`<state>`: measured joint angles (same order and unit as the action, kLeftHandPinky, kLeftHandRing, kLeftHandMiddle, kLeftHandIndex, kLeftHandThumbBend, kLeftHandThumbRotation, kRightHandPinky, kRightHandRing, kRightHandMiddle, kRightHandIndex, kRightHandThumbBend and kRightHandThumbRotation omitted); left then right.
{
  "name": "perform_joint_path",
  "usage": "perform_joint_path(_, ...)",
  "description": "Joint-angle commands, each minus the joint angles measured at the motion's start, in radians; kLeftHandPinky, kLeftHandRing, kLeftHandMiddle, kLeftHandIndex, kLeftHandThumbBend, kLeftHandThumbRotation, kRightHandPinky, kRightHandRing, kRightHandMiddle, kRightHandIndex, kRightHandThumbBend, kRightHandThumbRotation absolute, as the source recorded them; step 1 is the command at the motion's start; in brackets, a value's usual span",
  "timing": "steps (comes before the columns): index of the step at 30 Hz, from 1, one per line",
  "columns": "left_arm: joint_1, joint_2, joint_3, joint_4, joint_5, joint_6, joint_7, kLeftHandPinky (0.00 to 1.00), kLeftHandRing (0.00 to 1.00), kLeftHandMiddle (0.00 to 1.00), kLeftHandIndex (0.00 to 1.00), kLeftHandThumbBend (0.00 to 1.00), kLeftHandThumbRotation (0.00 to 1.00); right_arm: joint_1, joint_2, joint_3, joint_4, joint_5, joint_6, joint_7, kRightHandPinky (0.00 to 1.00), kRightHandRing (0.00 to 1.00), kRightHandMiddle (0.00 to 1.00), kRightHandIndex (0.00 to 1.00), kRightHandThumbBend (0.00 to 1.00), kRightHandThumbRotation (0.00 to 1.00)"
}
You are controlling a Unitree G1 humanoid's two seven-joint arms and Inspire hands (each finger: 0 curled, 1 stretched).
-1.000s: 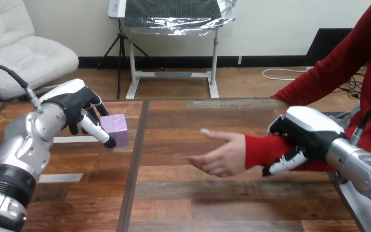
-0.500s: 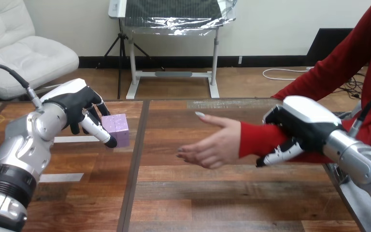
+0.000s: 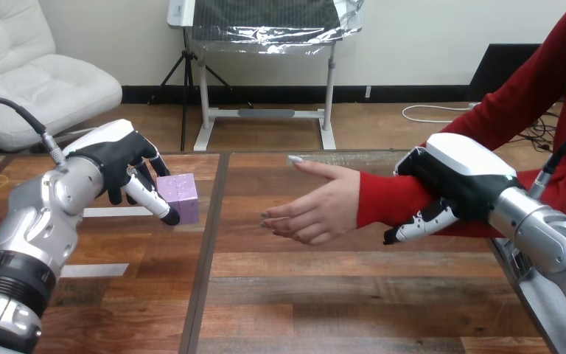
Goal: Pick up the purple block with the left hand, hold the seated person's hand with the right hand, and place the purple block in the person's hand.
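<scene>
Left hand (image 3: 116, 159) pinches the purple block (image 3: 180, 195); right hand (image 3: 460, 181) clasps the person's forearm (image 3: 385, 202).

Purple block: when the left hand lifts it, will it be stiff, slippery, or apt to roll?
The purple block looks like a rigid cube with flat faces, so it should slide or stay put on the table rather than roll. Its faces look smooth, possibly slippery. It is smaller than the left hand beside it, so probably light.
</scene>
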<state>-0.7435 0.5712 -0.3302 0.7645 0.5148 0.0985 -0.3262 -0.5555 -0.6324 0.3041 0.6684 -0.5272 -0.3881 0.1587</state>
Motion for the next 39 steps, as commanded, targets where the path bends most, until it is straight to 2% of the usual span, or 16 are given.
perform_joint_path(1,-0.051,-0.012,0.023,-0.028,-0.011,-0.021,0.026,0.28,0.35,0.43,0.46,0.73,0.0,-0.042,-0.039,-0.053,-0.059,0.019,0.011,0.001,0.22,0.24,0.3,0.3,0.84,0.2)
perform_joint_path(12,-0.056,-0.039,0.046,-0.02,-0.051,-0.027,0.04,0.29,0.35,0.43,0.46,0.72,0.0,-0.047,-0.029,-0.05,-0.061,0.02,0.022,0.013,0.23,0.26,0.32,0.32,0.84,0.21)
perform_joint_path(25,-0.089,-0.088,0.044,0.02,-0.055,-0.037,0.077,0.34,0.4,0.47,0.46,0.71,0.0,-0.061,-0.01,-0.037,-0.055,0.014,0.033,0.026,0.26,0.29,0.34,0.33,0.84,0.24)
perform_joint_path(33,-0.116,-0.121,0.045,0.055,-0.056,-0.047,0.099,0.33,0.39,0.46,0.44,0.73,0.0,-0.063,0.0,-0.031,-0.066,0.01,0.042,0.032,0.3,0.33,0.37,0.36,0.84,0.25)
perform_joint_path(39,-0.136,-0.143,0.045,0.086,-0.057,-0.069,0.111,0.32,0.39,0.45,0.44,0.74,0.0,-0.064,0.011,-0.031,-0.077,0.016,0.044,0.035,0.29,0.31,0.35,0.34,0.84,0.24)
